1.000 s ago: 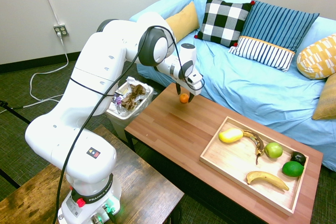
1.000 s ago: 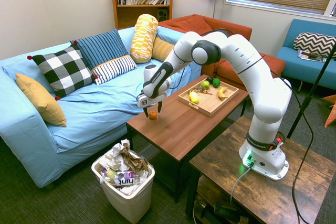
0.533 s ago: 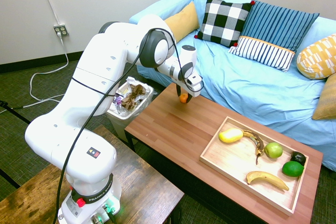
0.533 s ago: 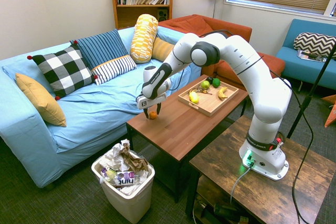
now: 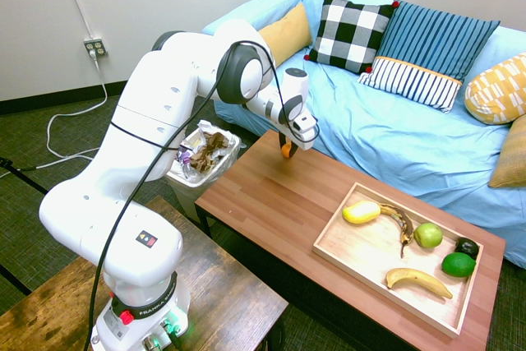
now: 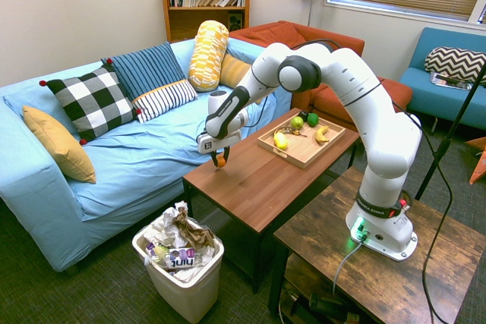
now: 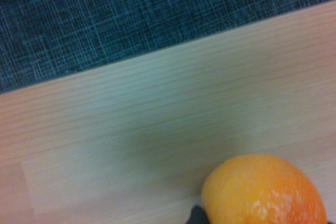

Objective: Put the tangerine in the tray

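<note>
The task looks to be at its grasping stage: the claw of the white arm (image 5: 288, 145) is pinching the small, round, bright orange tangerine (image 5: 286, 150) between its dark fingers, at the end of the brown wooden coffee table (image 5: 261, 186) nearest the white bin full of crumpled paper (image 6: 185, 276). What remains is to carry the fruit along the table, lower it into the large rectangular tray of pale wood (image 5: 372, 274) and let go. The tray already holds an elongated yellow fruit (image 5: 361, 212), a round green apple (image 5: 428, 235), a smooth dark green fruit (image 5: 458, 265), a curved yellow banana (image 5: 419, 282) and a browned banana, with bare wood between them where the tangerine could probably go. Up close, the tangerine's peel is glossy and finely dimpled, its form a full, slightly flattened ball. The tabletop shows straight, fine grain, whereas the light blue sofa cover (image 5: 371, 137) falls in soft creases.
</note>
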You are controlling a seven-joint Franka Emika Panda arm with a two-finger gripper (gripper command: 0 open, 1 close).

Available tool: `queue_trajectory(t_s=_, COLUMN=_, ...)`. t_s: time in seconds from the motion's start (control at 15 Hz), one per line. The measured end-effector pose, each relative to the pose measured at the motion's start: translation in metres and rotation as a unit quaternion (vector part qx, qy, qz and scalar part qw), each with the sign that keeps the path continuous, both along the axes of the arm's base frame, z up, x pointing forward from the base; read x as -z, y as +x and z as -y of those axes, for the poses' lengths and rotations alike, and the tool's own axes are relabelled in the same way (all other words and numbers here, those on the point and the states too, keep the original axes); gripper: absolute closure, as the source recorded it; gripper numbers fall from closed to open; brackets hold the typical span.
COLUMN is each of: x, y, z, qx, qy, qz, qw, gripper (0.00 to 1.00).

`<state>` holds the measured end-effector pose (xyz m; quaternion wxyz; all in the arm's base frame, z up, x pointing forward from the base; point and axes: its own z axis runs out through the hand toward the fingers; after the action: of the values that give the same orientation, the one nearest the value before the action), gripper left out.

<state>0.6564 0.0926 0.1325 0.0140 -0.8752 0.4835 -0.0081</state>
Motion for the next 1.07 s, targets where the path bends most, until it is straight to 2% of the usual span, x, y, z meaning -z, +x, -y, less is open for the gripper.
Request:
queue_trajectory(t_s=0.2, x=-0.06, y=-0.008, z=0.046, qx=0.036, qy=-0.01, qz=0.028, qw=0.999, gripper=1.0)
queue_trajectory(t_s=0.47, x=-0.121, y=-0.036, z=0.153, qx=0.121, qy=-0.017, qz=0.059, qw=0.991, gripper=1.0)
queue_trajectory(t_s=0.8, x=-0.128, y=-0.074, z=0.28, qx=0.217, qy=-0.027, qz=0.067, qw=0.974, gripper=1.0)
queue_trajectory(t_s=1.07, x=-0.105, y=-0.102, z=0.35, qx=0.273, qy=-0.038, qz=0.05, qw=0.96, gripper=1.0)
